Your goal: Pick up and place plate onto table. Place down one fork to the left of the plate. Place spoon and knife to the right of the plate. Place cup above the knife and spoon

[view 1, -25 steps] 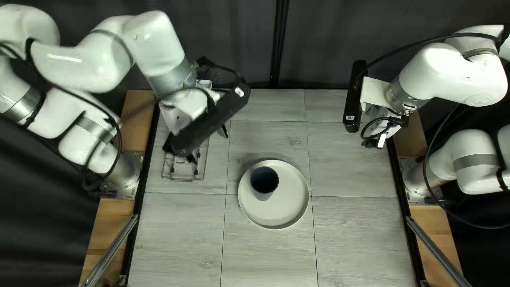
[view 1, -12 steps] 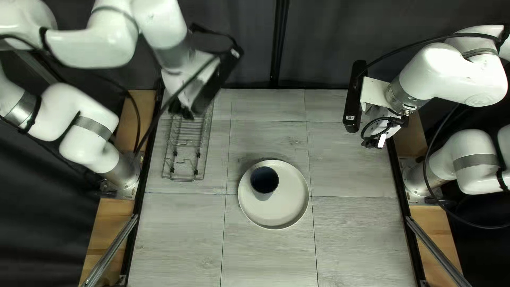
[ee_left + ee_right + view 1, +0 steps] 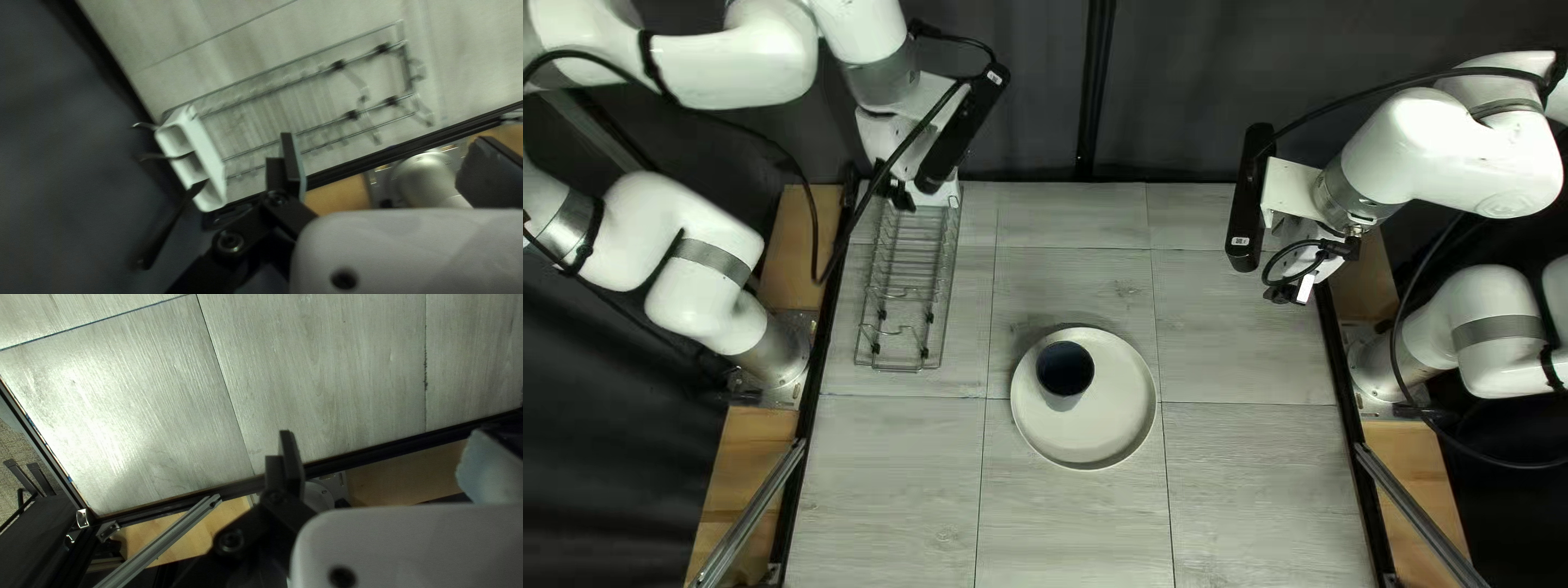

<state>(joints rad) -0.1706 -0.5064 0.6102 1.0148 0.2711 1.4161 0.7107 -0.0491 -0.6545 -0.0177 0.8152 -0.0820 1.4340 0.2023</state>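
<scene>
three utensils are jutting from the white holder, away from the rack. nearest the holder, the left gripper is gaping wide and empty, the utensils lying outside its fingers. well apart from the holder, the right gripper is hanging open, empty, and the cup is sitting on the plate.

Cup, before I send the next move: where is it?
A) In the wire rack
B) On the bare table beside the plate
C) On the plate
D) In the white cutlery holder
C: in the top left view the cup stands on the plate, off its middle, with plate surface showing around it.
</scene>
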